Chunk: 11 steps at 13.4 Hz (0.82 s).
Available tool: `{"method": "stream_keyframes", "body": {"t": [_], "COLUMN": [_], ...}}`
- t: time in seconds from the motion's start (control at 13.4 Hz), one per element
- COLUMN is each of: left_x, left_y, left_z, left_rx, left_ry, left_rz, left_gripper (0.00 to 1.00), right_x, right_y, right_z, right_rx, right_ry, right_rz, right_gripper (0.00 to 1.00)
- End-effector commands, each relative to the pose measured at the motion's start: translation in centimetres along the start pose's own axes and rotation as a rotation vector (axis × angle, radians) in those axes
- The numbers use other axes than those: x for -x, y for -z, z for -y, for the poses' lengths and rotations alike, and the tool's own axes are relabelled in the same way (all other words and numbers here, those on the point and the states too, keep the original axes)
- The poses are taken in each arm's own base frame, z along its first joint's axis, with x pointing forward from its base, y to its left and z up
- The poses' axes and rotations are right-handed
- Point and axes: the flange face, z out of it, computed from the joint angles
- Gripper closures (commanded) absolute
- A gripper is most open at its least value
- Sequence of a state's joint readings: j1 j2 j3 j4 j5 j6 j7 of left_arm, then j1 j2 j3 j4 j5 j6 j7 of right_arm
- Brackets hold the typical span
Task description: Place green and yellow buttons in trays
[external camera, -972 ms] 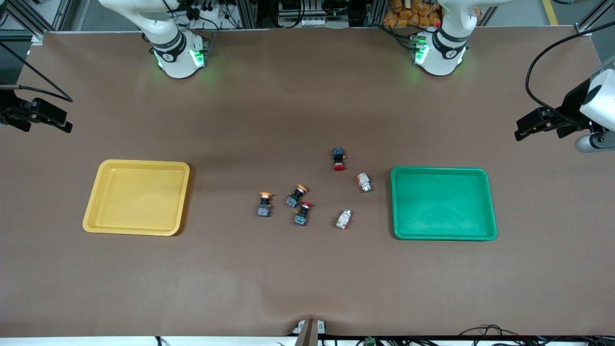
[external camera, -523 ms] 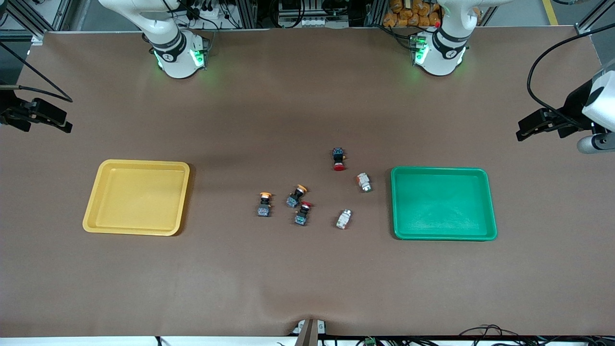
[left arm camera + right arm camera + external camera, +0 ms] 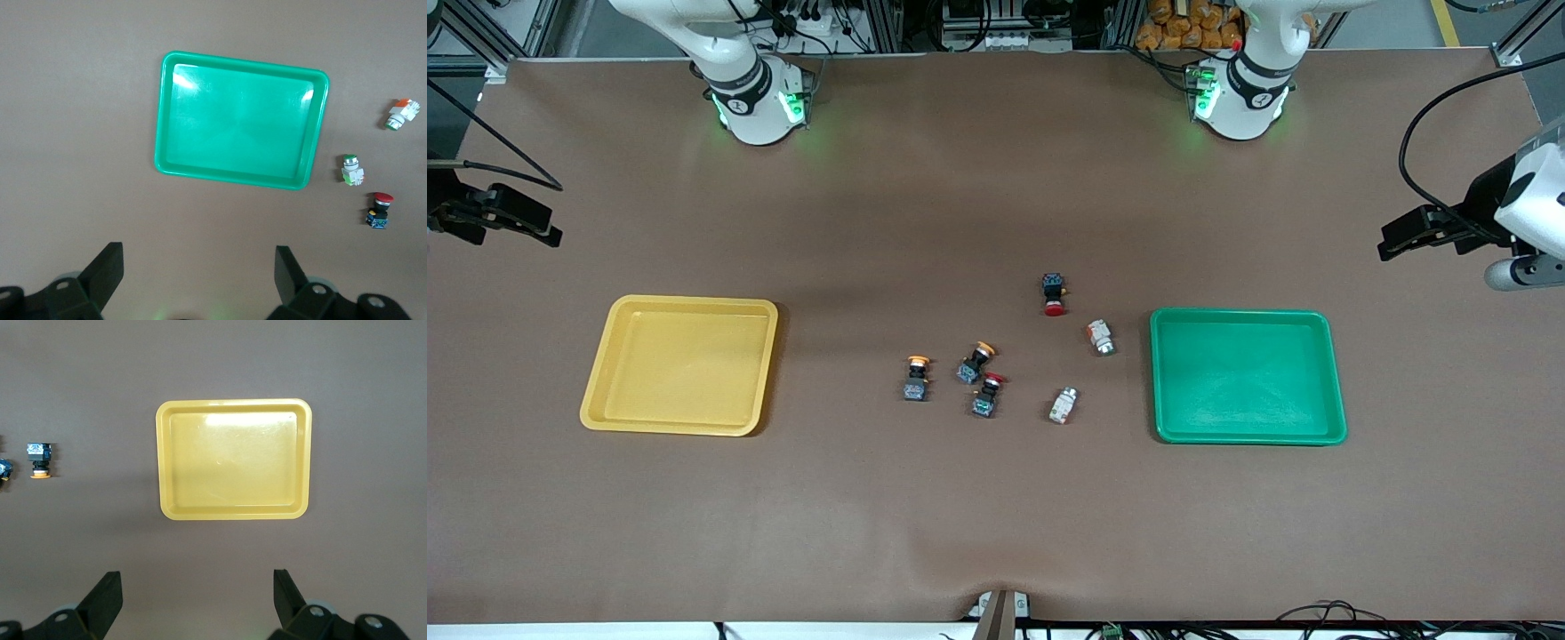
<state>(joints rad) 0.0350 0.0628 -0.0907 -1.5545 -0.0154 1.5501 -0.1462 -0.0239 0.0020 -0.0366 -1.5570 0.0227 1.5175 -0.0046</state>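
Note:
The yellow tray (image 3: 680,364) lies empty toward the right arm's end and shows in the right wrist view (image 3: 233,460). The green tray (image 3: 1245,375) lies empty toward the left arm's end and shows in the left wrist view (image 3: 240,120). Between the trays lie two yellow-capped buttons (image 3: 916,378) (image 3: 974,363) and two whitish buttons (image 3: 1100,337) (image 3: 1063,405). My left gripper (image 3: 1423,238) hangs open and empty, high over the table's end beside the green tray (image 3: 199,267). My right gripper (image 3: 503,227) (image 3: 198,587) hangs open and empty, high over the table's end beside the yellow tray.
Two black switches with red caps lie among the buttons, one (image 3: 987,396) touching a yellow-capped button, one (image 3: 1054,294) farther from the camera near a whitish button. Brown table cover runs all round the trays.
My left gripper has shifted very slightly at its end of the table. The right gripper, buttons and trays have not moved.

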Motion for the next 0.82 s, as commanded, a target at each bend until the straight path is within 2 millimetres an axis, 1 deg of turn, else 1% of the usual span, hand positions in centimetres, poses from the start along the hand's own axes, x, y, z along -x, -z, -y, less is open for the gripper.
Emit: {"method": "stream_keyframes", "body": {"t": [0.0, 0.07, 0.15, 0.22, 0.37, 0.45, 0.52, 0.6, 0.67, 0.75], "left_x": [-1.9, -2.6, -3.3, -3.6, -4.8, -5.4, -5.9, -6.2, -6.6, -7.0], "left_y": [-2.5, -3.1, -4.1, -5.0, -7.6, -8.6, -10.1, -11.3, -12.2, -13.3], "left_z": [-0.9, -1.0, -1.2, -2.0, -2.9, -4.3, -6.1, -7.3, -7.6, -8.5], "left_rx": [-0.021, -0.018, -0.015, -0.013, -0.008, -0.016, -0.014, -0.017, -0.021, -0.019], "left_ry": [-0.015, -0.016, -0.018, -0.031, -0.041, -0.063, -0.072, -0.038, 0.001, 0.013], "left_rz": [0.022, 0.013, 0.015, 0.026, 0.052, 0.037, 0.03, 0.041, 0.039, 0.04], "left_gripper": [0.0, 0.0, 0.0, 0.0, 0.0, 0.0, 0.0, 0.0, 0.0, 0.0], "right_x": [0.0, -0.1, -0.3, -0.3, -0.7, -0.9, -1.6, -2.3, -3.1, -3.7], "right_y": [-0.3, -0.5, -0.8, -0.8, -1.5, -1.8, -2.9, -4.0, -5.3, -6.5], "right_z": [0.7, 1.0, 1.2, 1.3, 1.9, 2.5, 3.3, 4.3, 5.5, 6.7], "right_rx": [0.006, 0.005, 0.006, 0.003, -0.004, -0.005, -0.006, -0.005, -0.002, -0.004], "right_ry": [0.009, 0.011, 0.015, 0.014, 0.023, 0.034, 0.045, 0.06, 0.062, 0.069], "right_rz": [0.002, 0.005, 0.011, 0.01, 0.021, 0.025, 0.038, 0.042, 0.048, 0.058], "right_gripper": [0.0, 0.0, 0.0, 0.0, 0.0, 0.0, 0.0, 0.0, 0.0, 0.0]}}
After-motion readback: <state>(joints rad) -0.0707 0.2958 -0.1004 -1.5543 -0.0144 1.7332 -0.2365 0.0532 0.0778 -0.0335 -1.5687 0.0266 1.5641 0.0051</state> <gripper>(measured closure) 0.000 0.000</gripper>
